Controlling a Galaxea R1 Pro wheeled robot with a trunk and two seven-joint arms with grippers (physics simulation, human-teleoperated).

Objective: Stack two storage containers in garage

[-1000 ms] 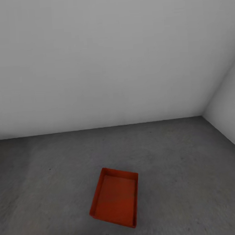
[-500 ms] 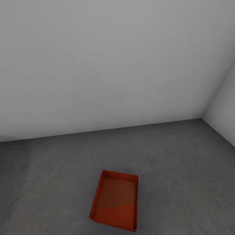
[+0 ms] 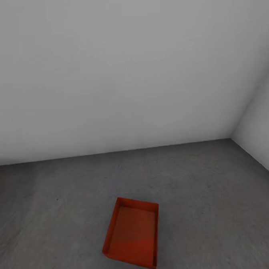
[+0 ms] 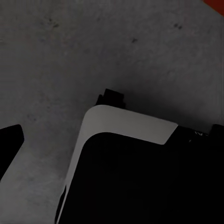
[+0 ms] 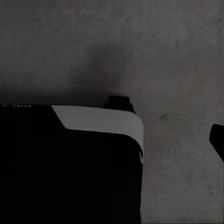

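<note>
One storage container (image 3: pixel 132 233) on concrete floor (image 3: pixel 219 192)

storage container (image 3: pixel 132 233): 1 | white walls (image 3: pixel 106 72): 2

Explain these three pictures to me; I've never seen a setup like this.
These are simulator renders from a wheeled, two-armed robot. The head view looks down at a grey concrete floor meeting white walls. One orange-red storage container, open-topped and apparently empty, sits on that floor. The two wrist views come from cameras near each gripper, pointing down: they show the same concrete and the robot's own dark body with a white edge. The left wrist view catches an orange corner. Nothing can be seen held.
</note>
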